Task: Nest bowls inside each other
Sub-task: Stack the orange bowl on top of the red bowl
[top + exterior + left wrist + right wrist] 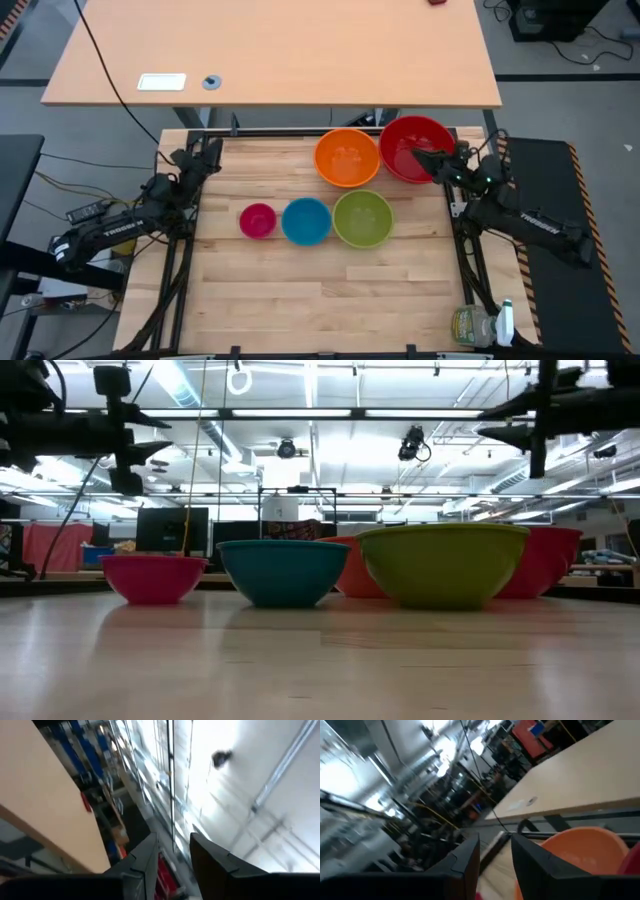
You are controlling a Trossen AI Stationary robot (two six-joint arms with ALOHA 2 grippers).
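Five bowls stand upright on their bases on the wooden table (320, 300). The orange bowl (347, 157) and the red bowl (414, 140) are at the far right. In a row nearer are the pink bowl (258, 220), the blue bowl (306, 221) and the lime green bowl (363, 218). None sits inside another. My left gripper (208, 152) hangs partly open at the far left edge, raised and tilted upward (172, 837). My right gripper (418, 157) is partly open, with nothing between its fingers (495, 836), and is raised above the red bowl's near rim, pointing toward the orange bowl (580, 850).
A tan desk (270, 50) stands beyond the table's far edge. A jar and a spray bottle (480, 325) sit off the near right corner. Bare tabletop lies in front of the row of bowls. In the low view both arms (130, 435) (540, 415) hang well above the bowls.
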